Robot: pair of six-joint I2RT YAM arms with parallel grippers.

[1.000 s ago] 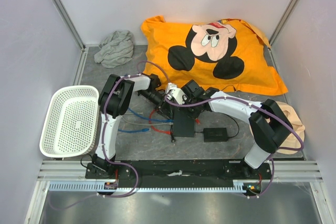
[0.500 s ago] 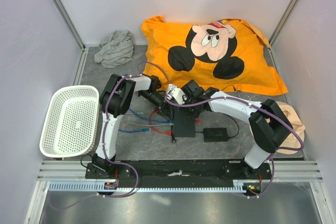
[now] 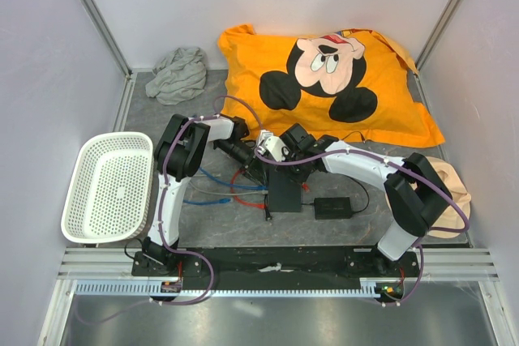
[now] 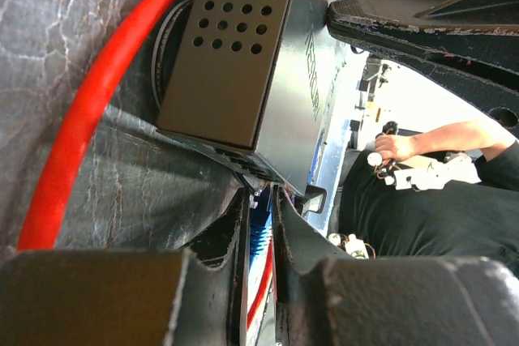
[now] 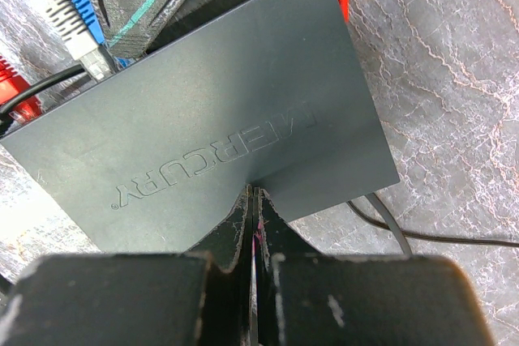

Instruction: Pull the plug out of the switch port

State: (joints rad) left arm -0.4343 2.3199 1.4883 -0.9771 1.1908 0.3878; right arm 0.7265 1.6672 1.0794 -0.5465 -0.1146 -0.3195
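Black switch (image 5: pixel 227 111): our right tool (image 5: pixel 253 194) points down, clenched, touching its lid; our left tool (image 4: pixel 259 197) lies low alongside, gripping the blue plug (image 4: pixel 259 239).

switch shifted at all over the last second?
No. In the top view the switch lies in the same spot beside the power brick, with the same gap and angle as a second ago.

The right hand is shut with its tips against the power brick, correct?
No: the right hand is shut with its tips against the switch, the flat box lettered MERCURY, as the right wrist view shows. The power brick lies apart, to the right, in the top view.
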